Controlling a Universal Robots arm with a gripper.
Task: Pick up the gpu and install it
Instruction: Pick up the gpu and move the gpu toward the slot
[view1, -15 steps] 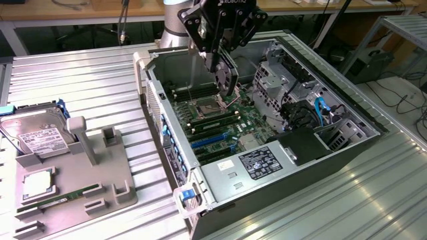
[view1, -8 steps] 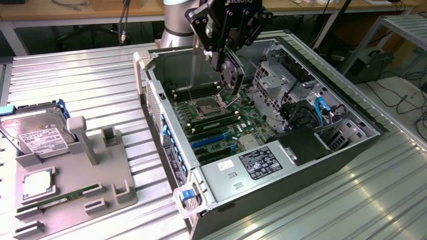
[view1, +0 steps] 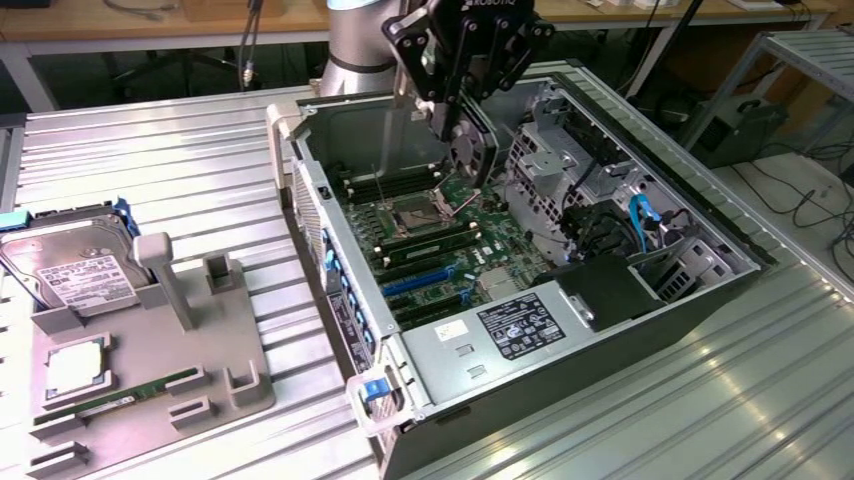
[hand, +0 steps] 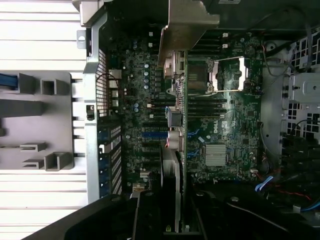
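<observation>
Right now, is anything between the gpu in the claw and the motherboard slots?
Nothing visible. The gpu hangs in the claw above the open case, and the blue slots on the motherboard below lie uncovered.

Silver-grey tubular arm (view1: 358, 45), black linkage gripper (view1: 465, 135), white lettering

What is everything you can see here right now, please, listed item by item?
table: one, ribbed metal, under everything.
computer case: one, grey, open, middle of the table.
motherboard: one, green, inside the case.
gpu: one, black, upright above the motherboard.
holder: one, grey, on the exterior view's left.
hard drive: one, silver, in the holder.
square chip: one, silver, in the holder.
RAM stick: one, green, in the holder.
gripper: one, black, shut on the gpu.
</observation>
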